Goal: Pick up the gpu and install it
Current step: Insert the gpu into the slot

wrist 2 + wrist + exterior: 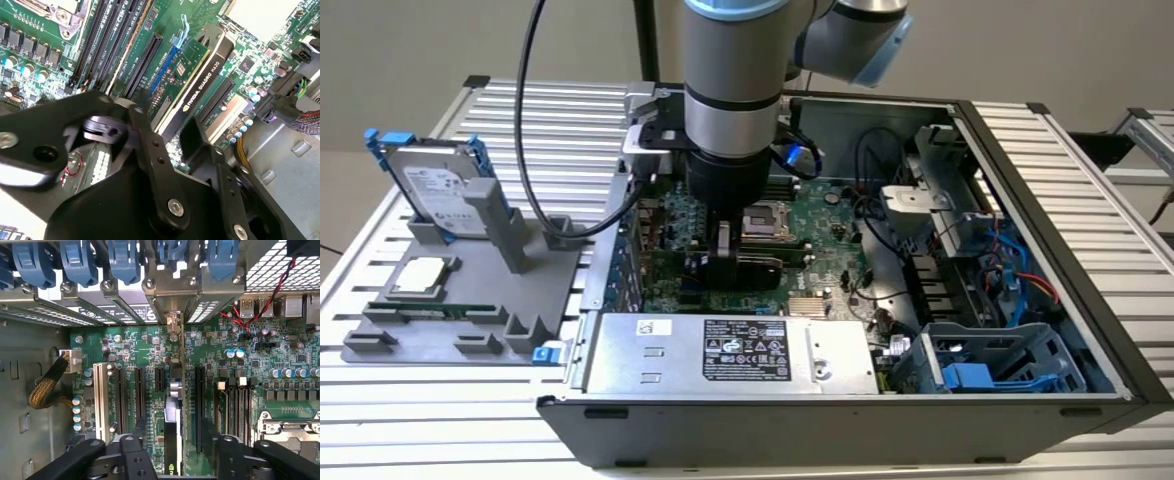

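My one pincer (724, 262) is down inside the open case (1041, 180), over the motherboard (834, 215) near the case's middle. Its two black fingers (150, 145) are spread, one on each side of the gpu (205, 75), which stands on edge in a slot on the board. In the first wrist view the card (171, 440) runs straight between my fingers (131, 452), with a gap on either side, so I am not pinching it. Its silver bracket end (173, 320) meets the rear wall of the case.

I count six blue latches (122, 260) along that rear wall. Four dark long slots (138, 392) and one white slot (100, 395) lie beside the card.

On the desk (400, 400), toward the exterior view's left, one grey tray (447, 320) carries one hard drive (438, 190) upright at its far edge, one CPU (424, 275) lying flat, and one RAM stick (434, 310) near its front edge.
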Robot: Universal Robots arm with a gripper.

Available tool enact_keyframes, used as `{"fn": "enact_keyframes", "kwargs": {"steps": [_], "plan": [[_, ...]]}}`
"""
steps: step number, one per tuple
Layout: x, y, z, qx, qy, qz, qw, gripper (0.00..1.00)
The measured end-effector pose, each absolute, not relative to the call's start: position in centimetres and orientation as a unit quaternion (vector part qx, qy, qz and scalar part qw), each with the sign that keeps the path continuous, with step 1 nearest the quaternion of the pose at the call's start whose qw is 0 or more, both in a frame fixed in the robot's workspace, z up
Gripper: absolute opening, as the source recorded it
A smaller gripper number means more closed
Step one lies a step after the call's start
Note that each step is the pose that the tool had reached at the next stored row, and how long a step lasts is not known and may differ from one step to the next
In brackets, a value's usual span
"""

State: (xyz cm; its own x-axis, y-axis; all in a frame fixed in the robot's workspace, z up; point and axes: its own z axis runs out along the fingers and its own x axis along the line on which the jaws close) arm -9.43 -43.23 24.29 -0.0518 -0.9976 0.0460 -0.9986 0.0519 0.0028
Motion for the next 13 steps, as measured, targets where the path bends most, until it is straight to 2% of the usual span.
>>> {"fn": "enact_keyframes", "kwargs": {"steps": [3, 13], "plan": [[-9.4, -43.2, 24.4, 0.688, -0.725, 0.015, 0.018, 1.00], [-9.4, -43.2, 28.0, 0.688, -0.725, 0.016, 0.016, 1.00]]}}
